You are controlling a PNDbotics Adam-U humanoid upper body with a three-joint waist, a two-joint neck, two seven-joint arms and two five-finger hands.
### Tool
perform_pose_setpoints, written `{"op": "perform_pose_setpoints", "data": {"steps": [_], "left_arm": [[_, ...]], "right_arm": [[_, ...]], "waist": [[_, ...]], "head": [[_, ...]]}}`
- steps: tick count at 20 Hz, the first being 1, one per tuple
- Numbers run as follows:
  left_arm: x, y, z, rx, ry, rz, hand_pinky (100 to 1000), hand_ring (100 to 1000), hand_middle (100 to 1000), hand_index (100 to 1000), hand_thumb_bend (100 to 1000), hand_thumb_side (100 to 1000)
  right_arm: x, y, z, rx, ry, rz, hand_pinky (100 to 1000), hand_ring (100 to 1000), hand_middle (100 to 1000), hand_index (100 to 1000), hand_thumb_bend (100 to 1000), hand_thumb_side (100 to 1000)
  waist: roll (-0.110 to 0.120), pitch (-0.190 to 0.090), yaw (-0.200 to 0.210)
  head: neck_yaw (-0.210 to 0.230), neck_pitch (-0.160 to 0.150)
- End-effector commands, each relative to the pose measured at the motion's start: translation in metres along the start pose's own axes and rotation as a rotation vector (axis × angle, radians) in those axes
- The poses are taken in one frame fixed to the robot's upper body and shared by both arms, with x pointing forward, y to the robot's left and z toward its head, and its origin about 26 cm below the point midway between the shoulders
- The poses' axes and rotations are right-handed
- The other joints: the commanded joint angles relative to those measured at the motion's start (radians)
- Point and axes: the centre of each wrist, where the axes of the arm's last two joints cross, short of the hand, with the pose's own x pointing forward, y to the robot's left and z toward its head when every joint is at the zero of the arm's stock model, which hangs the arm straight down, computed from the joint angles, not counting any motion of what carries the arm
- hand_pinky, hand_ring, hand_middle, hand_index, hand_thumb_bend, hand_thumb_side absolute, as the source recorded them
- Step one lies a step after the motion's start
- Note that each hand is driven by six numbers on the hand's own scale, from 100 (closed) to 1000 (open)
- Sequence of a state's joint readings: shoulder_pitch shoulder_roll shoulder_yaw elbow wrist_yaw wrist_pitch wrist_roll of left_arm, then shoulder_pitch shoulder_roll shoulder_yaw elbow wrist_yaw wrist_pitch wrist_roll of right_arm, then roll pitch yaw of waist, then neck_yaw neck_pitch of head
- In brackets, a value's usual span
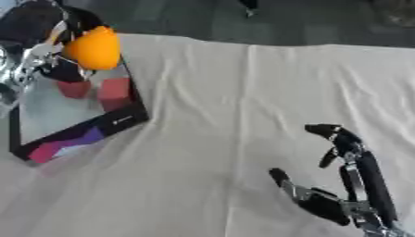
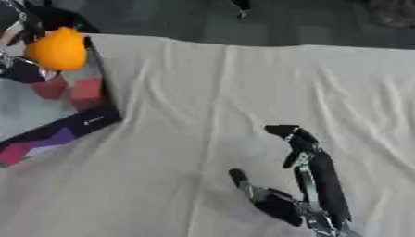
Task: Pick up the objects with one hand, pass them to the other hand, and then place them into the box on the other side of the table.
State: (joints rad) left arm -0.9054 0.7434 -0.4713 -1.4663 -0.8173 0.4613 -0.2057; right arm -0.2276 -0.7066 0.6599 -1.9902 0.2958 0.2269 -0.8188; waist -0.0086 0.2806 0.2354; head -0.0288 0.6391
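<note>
Left hand (image 1: 36,58) clamped on orange object (image 1: 95,47) above box (image 1: 122,121); right hand (image 1: 344,194) open.

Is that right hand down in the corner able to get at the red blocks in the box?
Probably not easily. The right hand rests open near the lower right, while the red blocks lie in the box far left, with the left hand holding an orange thing above them.

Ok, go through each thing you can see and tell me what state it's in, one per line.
Left robot hand: over the box, shut on the orange object.
Orange object: held above the box, not yet set down.
Box: open, holding two red blocks.
Red blocks: lying inside the box.
Right robot hand: open and empty above the white tablecloth.
</note>
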Motion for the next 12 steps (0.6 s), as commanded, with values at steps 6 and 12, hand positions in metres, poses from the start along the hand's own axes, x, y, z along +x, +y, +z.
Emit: {"op": "perform_pose_setpoints", "data": {"steps": [6, 12], "left_arm": [[-0.017, -0.005, -0.008, 0.009, 0.027, -0.056, 714, 623, 478, 612, 556, 169], [-0.023, -0.009, -0.009, -0.019, 0.049, -0.103, 757, 784, 721, 904, 761, 376]], "right_arm": [[0.001, -0.002, -0.001, -0.028, -0.011, 0.006, 366, 795, 709, 780, 565, 327], [0.001, -0.001, 0.003, -0.027, -0.007, 0.007, 376, 794, 707, 780, 561, 320]], "waist": [[-0.017, 0.000, -0.003], [-0.018, -0.006, -0.008]], "head": [[0.004, -0.001], [-0.006, 0.007]]}}
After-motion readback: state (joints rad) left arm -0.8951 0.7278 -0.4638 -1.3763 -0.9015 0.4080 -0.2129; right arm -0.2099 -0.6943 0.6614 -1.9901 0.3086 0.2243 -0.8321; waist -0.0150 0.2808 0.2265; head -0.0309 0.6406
